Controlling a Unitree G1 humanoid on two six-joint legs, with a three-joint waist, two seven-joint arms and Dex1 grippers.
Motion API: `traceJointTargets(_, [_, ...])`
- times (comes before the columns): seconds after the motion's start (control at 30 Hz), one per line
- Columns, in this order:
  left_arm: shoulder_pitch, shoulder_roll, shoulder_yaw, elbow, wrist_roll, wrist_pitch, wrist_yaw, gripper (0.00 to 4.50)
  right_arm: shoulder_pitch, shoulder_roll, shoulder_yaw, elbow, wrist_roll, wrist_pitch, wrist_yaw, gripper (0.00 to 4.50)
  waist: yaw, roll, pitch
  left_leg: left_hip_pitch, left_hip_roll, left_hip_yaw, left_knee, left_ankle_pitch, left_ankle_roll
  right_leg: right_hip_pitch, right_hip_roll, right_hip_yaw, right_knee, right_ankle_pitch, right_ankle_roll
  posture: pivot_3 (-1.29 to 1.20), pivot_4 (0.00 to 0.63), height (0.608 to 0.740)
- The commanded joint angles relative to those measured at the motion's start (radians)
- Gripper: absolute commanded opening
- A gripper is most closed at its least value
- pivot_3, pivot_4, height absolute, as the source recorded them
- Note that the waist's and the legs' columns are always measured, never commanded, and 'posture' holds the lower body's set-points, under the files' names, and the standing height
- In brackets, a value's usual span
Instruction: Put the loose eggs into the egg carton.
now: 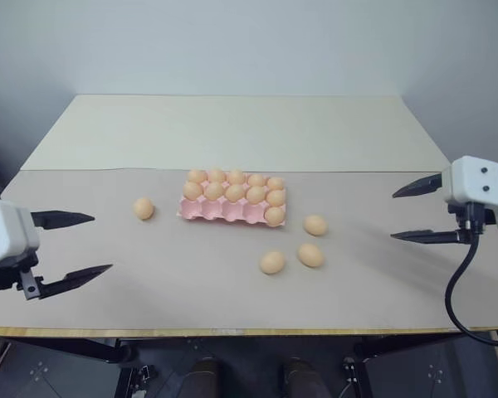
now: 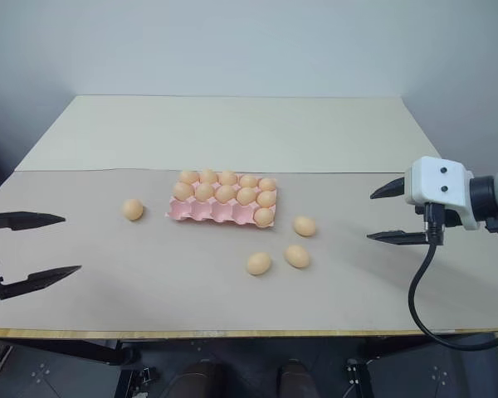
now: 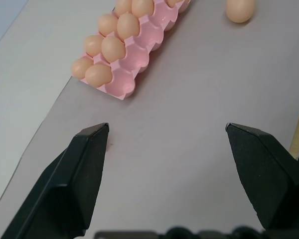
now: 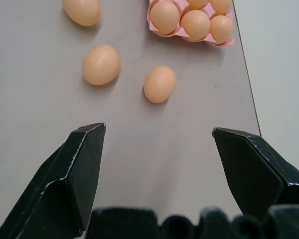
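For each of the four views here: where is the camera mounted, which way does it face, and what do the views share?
Left eye: on the head, looking forward and down at the table; left end effector and right end effector at the sides.
Right eye: same scene, slightly offset.
Left wrist: along its own open black fingers toward the egg carton.
Right wrist: along its own open fingers toward three loose eggs.
Shared: all four show the carton and loose eggs.
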State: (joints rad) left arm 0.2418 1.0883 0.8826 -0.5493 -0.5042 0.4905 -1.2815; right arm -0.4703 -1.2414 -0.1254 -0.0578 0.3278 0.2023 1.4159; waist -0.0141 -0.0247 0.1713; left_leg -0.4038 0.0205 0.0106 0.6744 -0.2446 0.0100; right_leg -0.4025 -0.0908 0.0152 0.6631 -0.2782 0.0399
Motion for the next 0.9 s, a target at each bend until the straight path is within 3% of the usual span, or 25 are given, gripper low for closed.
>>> traceJointTargets(0.03, [-0.014, 0.039, 0.008, 0.014, -0.005, 0.022, -0.006, 4.09, -0.007, -0.013, -0.032, -0.023, 0.011, -0.007, 0.001, 4.04, 0.0, 0.0, 0.0, 0.0, 0.0, 0.0, 0.0, 0.0, 0.0, 0.0, 0.0, 0.0, 0.0, 0.0, 0.0, 0.0, 0.15, 0.74])
traceJointTargets(0.47, [-0.054, 0.039, -0.042, 0.039, 0.003, -0.007, 0.015, 4.09, -0.021, 0.021, -0.005, -0.044, -0.003, 0.071, -0.085, 4.04, -0.001, 0.0, 0.0, 0.0, 0.0, 0.0, 0.0, 0.0, 0.0, 0.0, 0.0, 0.0, 0.0, 0.0, 0.0, 0.0, 0.15, 0.74])
traceJointTargets(0.9, [-0.05, 0.011, -0.141, 0.033, -0.017, -0.022, 0.002, 4.09, -0.194, 0.284, 0.228, -0.032, -0.08, 0.32, -0.268, 4.04, -0.001, 0.0, 0.0, -0.002, -0.002, 0.0, 0.0, 0.0, 0.0, -0.002, 0.0, 0.0, 0.0, 0.0, 0.0, 0.0, 0.15, 0.74])
